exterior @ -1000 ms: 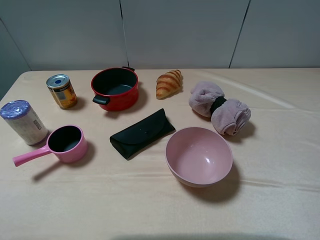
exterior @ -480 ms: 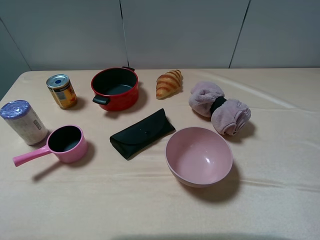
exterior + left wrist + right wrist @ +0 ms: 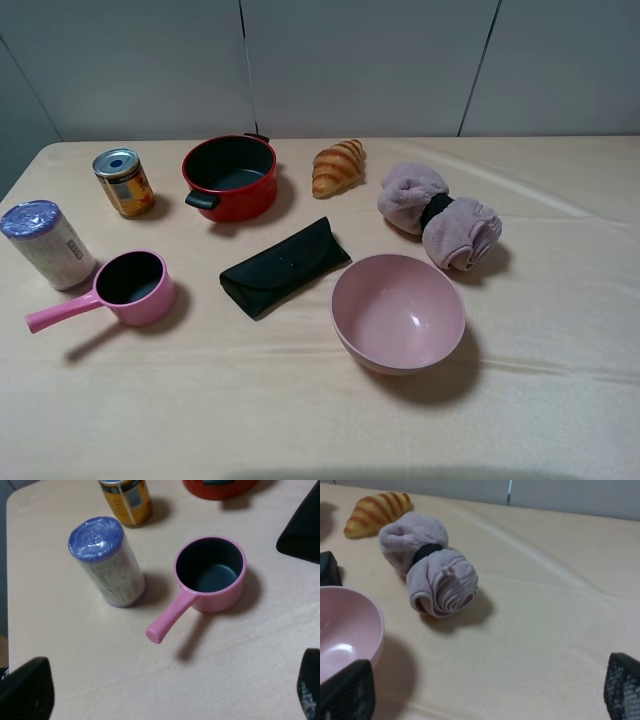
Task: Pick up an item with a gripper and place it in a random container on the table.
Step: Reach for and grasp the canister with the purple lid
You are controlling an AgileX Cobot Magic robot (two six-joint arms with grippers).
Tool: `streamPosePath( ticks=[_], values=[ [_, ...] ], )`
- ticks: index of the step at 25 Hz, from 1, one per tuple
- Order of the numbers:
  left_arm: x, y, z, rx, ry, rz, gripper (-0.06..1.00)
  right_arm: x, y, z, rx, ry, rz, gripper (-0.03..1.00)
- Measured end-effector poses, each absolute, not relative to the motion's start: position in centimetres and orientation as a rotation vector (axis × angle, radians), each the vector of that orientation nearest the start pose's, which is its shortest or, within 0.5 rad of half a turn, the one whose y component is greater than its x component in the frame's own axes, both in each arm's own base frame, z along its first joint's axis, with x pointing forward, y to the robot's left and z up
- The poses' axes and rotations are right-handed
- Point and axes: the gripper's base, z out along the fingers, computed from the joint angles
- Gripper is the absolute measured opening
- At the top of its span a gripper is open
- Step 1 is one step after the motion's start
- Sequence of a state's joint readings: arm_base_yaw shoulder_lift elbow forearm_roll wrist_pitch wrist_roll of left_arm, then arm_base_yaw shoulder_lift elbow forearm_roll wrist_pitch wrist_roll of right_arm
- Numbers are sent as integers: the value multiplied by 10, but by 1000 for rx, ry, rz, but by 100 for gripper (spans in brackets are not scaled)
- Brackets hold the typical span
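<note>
Left gripper (image 3: 167,689) — wrist view only — gapes near cylinder (image 3: 106,562).

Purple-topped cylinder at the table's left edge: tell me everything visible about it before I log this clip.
The cylinder is white with fine speckles and faint print on its side, capped by shiny, wrinkled purple-blue wrap. It stands upright on the beige table near the left edge, taller than the tin can behind it and beside the pink saucepan, touching neither. Nothing grips it.
</note>
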State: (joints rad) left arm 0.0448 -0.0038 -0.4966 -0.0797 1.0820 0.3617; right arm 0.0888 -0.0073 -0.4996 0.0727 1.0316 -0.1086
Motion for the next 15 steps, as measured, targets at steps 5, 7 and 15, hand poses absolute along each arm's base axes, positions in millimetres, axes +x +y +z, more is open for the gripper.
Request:
streamPosePath(
  ticks=[5,7,15],
  values=[
    [-6,-7,275,331,2040,155,99,-5,5,280,-200,1997,74,69],
    [-6,-7,275,331,2040,155,99,-5,5,280,-200,1997,74,69],
    [-6,-7,275,331,2040,155,99,-5,5,280,-200,1997,74,69]
  ],
)
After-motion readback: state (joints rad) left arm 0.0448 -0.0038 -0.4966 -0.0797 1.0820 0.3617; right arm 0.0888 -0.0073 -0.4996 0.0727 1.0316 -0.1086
